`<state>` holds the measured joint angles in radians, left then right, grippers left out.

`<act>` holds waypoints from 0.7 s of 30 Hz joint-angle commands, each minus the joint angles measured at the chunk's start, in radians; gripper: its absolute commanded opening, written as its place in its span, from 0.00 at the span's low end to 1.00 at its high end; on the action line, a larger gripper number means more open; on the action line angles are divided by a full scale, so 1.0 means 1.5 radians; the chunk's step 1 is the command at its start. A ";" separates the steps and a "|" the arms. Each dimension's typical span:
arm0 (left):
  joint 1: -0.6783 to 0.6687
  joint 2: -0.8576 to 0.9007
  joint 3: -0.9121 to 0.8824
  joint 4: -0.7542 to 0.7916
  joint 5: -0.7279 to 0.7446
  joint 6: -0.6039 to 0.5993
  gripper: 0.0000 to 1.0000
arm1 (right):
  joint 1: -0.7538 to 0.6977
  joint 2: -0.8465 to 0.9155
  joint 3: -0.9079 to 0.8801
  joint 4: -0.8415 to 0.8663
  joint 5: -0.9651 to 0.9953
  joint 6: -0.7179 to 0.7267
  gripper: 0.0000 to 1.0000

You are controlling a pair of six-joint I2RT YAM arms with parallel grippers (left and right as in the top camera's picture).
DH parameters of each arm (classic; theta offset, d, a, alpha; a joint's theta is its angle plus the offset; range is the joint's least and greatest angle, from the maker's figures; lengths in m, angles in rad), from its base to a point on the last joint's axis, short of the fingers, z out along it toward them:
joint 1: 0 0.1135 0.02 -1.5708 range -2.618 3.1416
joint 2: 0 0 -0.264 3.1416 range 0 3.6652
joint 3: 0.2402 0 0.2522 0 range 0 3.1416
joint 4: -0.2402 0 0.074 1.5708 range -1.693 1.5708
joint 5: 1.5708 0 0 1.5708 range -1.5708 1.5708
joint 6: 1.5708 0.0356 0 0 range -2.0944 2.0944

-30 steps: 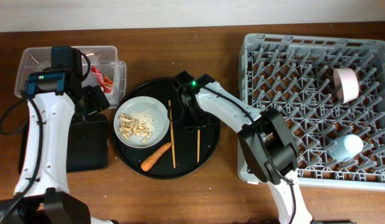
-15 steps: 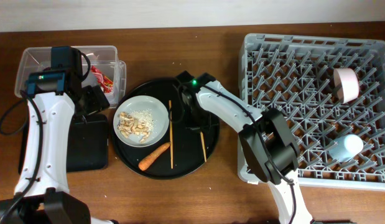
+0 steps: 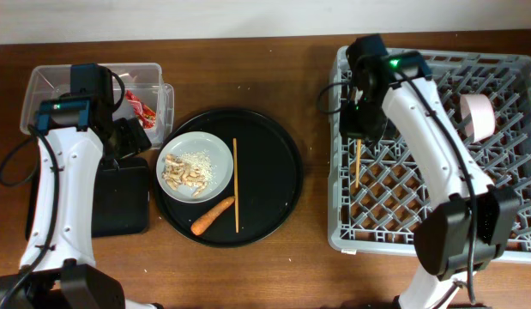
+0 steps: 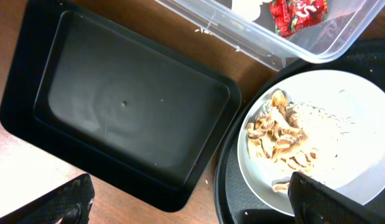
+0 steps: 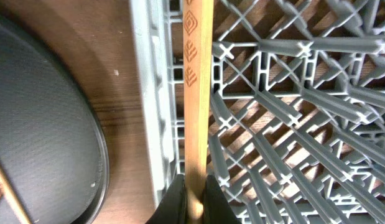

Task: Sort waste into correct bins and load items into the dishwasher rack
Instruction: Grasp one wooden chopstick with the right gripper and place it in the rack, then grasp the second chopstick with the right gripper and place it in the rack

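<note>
My right gripper (image 3: 362,130) is shut on a wooden chopstick (image 3: 358,165) and holds it over the left part of the grey dishwasher rack (image 3: 437,51). The right wrist view shows the chopstick (image 5: 198,93) pinched in my right gripper (image 5: 193,202), just inside the rack wall (image 5: 153,124). The second chopstick (image 3: 235,184) lies on the round black tray (image 3: 278,184), beside the grey plate (image 3: 215,154) with beige crumbs (image 3: 186,174) and the carrot (image 3: 214,215). My left gripper (image 4: 192,211) is open and empty, above the shallow black tray (image 4: 130,106) and the plate (image 4: 341,130).
The clear tub (image 3: 51,86) holds the red wrapper (image 3: 141,109) and a white scrap (image 4: 248,6). The pinkish bowl (image 3: 477,116) stands in the rack at the right. The light-blue cup is hidden under my right arm. The shallow black tray (image 3: 119,202) is empty.
My right gripper has lifted one chopstick off the round black tray and carried it right, over the rack's left part. The left arm has not moved.
</note>
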<state>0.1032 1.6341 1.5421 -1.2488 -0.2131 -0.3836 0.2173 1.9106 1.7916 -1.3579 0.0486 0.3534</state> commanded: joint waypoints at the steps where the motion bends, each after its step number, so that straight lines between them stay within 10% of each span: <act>1: 0.002 -0.012 0.003 -0.004 0.005 -0.004 0.99 | -0.001 0.007 -0.072 0.035 0.010 -0.009 0.04; 5: 0.002 -0.012 0.003 -0.004 0.005 -0.004 0.99 | -0.001 0.007 -0.123 0.069 0.003 -0.009 0.06; 11: 0.002 -0.012 0.003 -0.003 0.005 -0.004 0.99 | 0.001 0.003 -0.055 0.038 0.003 -0.021 0.43; 21: 0.002 -0.012 0.003 -0.002 0.005 -0.004 0.99 | 0.234 0.050 0.032 0.111 -0.060 0.020 0.47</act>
<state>0.1032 1.6341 1.5421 -1.2503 -0.2123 -0.3836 0.4950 1.9297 1.8576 -1.2018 -0.0212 0.3450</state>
